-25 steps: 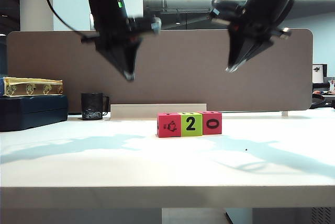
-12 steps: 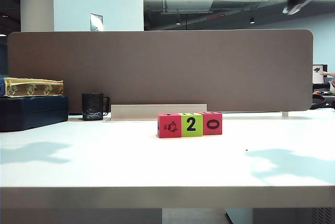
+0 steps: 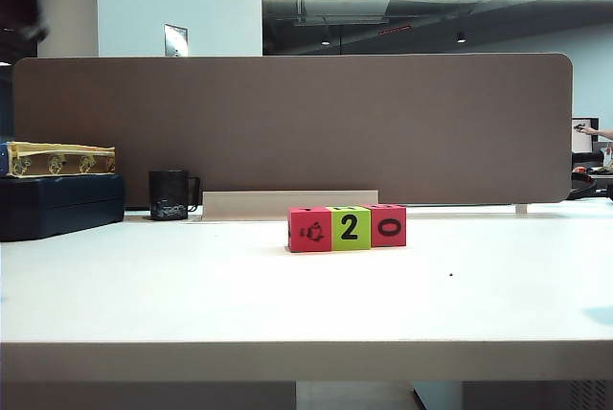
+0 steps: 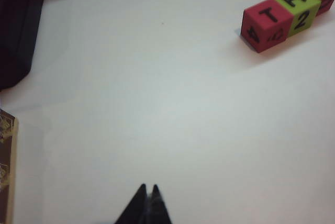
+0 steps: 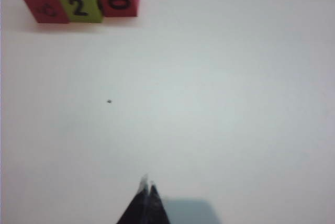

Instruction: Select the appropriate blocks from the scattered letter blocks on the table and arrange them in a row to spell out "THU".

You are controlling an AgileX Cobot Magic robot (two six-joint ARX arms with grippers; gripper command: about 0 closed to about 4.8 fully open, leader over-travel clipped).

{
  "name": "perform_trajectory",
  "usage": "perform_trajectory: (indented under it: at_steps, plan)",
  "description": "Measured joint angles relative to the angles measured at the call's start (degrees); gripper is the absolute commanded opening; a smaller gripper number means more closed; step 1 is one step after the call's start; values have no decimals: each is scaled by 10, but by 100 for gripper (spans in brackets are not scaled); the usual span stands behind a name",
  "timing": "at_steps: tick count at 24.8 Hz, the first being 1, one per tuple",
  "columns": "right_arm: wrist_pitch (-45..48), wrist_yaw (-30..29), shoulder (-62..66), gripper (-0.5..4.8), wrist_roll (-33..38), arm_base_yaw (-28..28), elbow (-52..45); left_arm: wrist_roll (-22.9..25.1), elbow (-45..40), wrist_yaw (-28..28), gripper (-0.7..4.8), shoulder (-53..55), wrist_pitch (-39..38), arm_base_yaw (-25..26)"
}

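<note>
Letter blocks [image 3: 347, 228]: three, touching in a row, tops reading T-H-U.
Left gripper [image 4: 148, 193]: raised, jaws together.
Right gripper [image 5: 146, 186]: raised, jaws together.

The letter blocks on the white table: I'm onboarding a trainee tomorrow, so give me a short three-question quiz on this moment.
1. True or false: the three small cube letter blocks touch in one row on the flat white table.
2. In the wrist views, their tops spell ___.
3. The lime green cube sits: A) left end B) middle C) right end.

Key: 1 true. 2 THU. 3 B. Both the left gripper and right gripper hang clear, fingers shut.
</note>
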Motion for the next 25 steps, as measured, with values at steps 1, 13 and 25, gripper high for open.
perform_trajectory:
  at_steps: [1, 13, 25]
  plan:
    - [14, 9, -20, -6, 4, -3, -23, -13, -43, -3, -6, -33, 27, 0]
    - [63, 40, -78, -5, 21, -4, -79, -36, -137, -8, -6, -136, 47, 0]
    - [63, 40, -78, -5, 21, -4, -79, -18, -137, -8, -5, -136, 47, 0]
